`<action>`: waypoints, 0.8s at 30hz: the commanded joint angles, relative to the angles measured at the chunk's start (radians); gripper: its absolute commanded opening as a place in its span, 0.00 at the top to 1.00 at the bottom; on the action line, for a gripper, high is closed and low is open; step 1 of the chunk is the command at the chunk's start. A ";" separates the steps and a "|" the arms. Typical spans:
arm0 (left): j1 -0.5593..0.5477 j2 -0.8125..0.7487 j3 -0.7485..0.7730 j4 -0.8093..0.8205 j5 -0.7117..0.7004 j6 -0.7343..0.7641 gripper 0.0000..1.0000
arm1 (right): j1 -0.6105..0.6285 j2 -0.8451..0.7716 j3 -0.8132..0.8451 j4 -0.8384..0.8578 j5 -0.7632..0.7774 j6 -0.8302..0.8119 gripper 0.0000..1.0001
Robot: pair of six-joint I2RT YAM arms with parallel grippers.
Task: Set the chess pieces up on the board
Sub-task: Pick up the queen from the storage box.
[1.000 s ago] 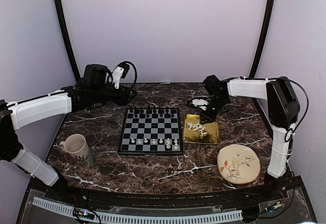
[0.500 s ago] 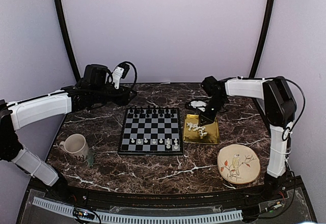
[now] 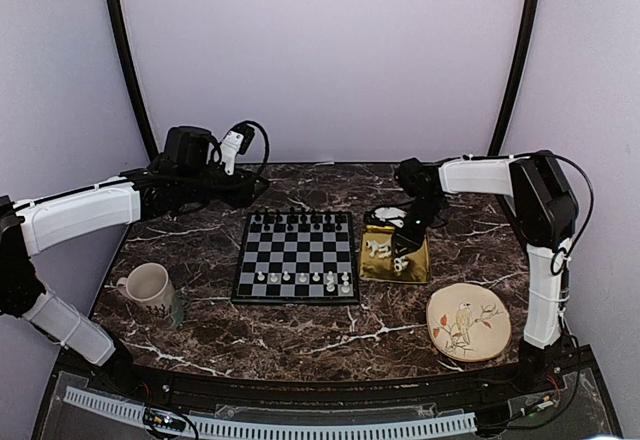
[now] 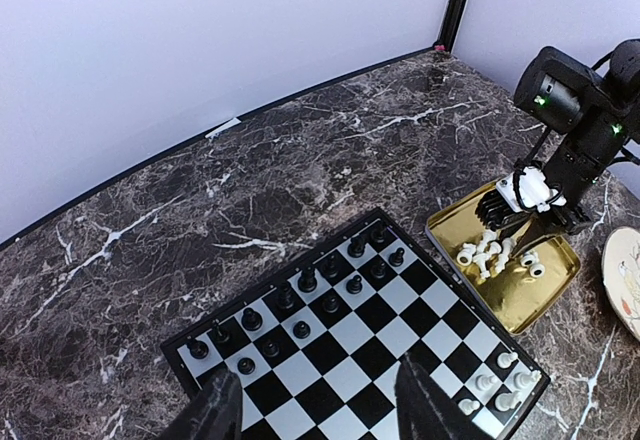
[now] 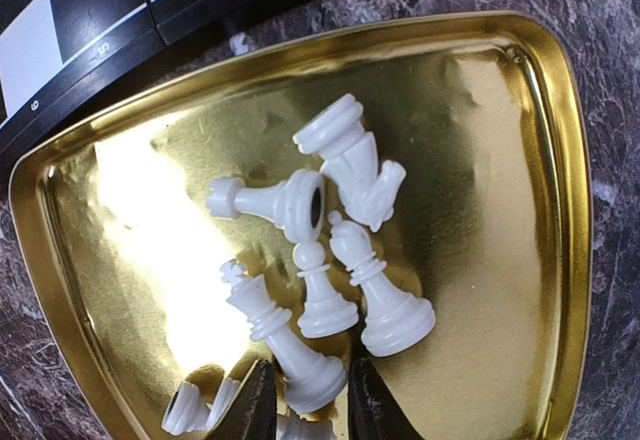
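Right gripper [image 5: 310, 405] hangs over the tray [image 5: 545, 160], jaws narrowly apart astride a king's [image 5: 272, 332] base at bottom centre. The king lies there slanting toward upper left. Left gripper [image 4: 320, 410], spread empty, is farther.

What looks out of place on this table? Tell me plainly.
Some white chess pieces lie toppled in a heap in the gold tray, beside the chessboard rather than standing on its squares.

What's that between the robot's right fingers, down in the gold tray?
The base of a white chess piece, flanked by the right gripper; the right wrist view shows it.
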 commanded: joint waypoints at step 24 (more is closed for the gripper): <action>-0.052 0.058 0.000 0.114 0.159 -0.045 0.47 | -0.018 -0.222 -0.079 0.115 -0.321 0.182 0.89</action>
